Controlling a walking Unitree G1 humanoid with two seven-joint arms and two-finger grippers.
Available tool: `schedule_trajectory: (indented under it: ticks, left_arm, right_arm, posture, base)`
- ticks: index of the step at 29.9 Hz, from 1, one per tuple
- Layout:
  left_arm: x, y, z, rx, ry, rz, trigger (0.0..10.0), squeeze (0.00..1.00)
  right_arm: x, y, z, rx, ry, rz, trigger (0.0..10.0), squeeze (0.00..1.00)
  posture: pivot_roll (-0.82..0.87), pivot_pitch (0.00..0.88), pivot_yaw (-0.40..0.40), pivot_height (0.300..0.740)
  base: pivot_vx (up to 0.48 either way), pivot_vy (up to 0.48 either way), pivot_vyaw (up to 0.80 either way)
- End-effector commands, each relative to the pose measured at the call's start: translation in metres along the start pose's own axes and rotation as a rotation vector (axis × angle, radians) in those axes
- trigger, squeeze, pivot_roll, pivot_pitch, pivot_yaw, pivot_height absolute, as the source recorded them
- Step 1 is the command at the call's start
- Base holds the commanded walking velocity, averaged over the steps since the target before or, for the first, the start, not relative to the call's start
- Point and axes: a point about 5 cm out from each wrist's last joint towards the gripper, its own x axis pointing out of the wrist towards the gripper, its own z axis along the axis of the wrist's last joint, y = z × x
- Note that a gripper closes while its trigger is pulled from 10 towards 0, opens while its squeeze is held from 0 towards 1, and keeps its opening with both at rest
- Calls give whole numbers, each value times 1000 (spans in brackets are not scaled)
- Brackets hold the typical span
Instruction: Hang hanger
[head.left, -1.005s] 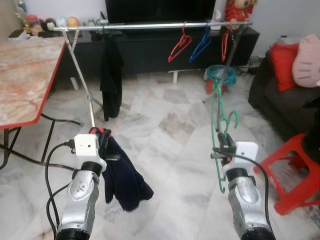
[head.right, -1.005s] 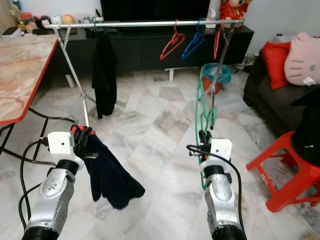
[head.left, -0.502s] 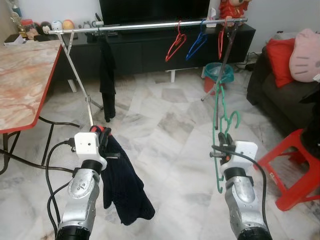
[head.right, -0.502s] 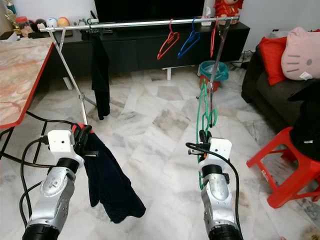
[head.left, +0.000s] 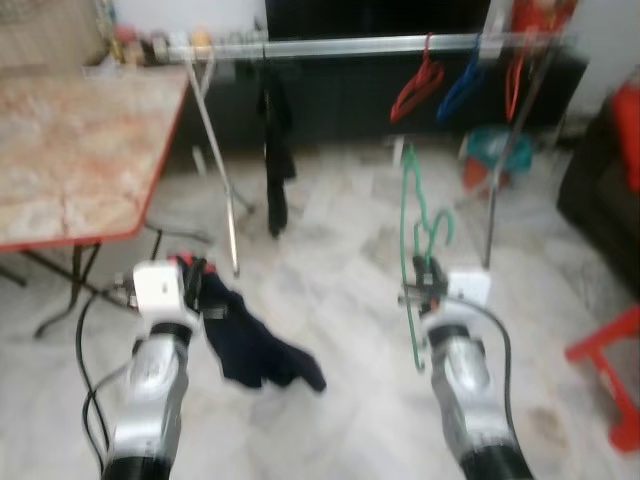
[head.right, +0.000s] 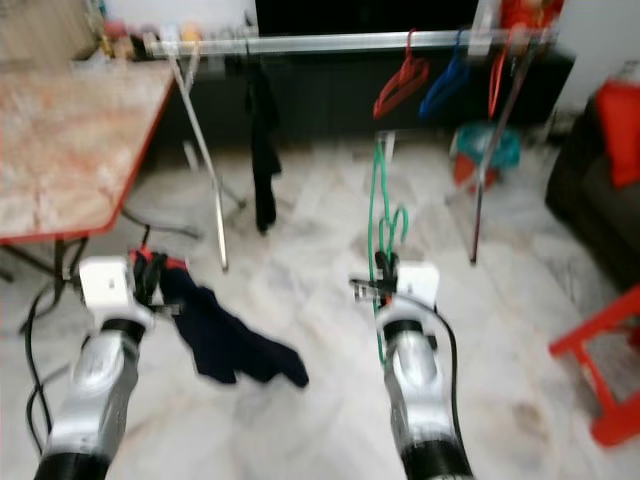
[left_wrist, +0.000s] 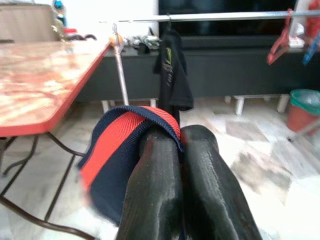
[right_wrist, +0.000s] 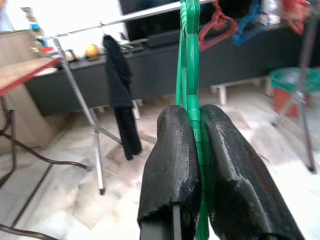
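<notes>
My view has swung left (blurred), right gripper (head.right: 385, 268) clamping the green plastic hanger (head.right: 381, 215), silver clothes rail (head.right: 330, 42) nearer.

Floor (head.left: 330, 290): pale marbled tiles, blurred.
Standing on floor: metal clothes rack (head.left: 215, 170); teal bin (head.left: 497, 155); red stool (head.left: 612, 395); folding table's black legs (head.left: 60, 285); dark TV cabinet (head.left: 340, 95).
Table (head.left: 70, 160): marble-patterned top, red edge.
Rack rail: black garment (head.left: 275, 140); red hanger (head.left: 417, 85); blue hanger (head.left: 462, 82).
</notes>
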Motion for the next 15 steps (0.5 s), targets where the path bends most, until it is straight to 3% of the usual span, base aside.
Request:
schedule_trajectory:
  ticks: [1, 15]
  left_arm:
    - [5, -4, 11, 29, -42, -23, 10000, 0]
    - [5, -1, 12, 15, -46, 0, 10000, 0]
  right_arm:
    - [0, -2, 2, 5, -5, -9, 10000, 0]
    - [0, 4, 0, -17, 5, 22, 10000, 0]
  posture:
    - [-64, 0, 42, 740]
    - [-52, 0, 29, 740]
  base:
    - [0, 337, 0]
    - [0, 335, 0]
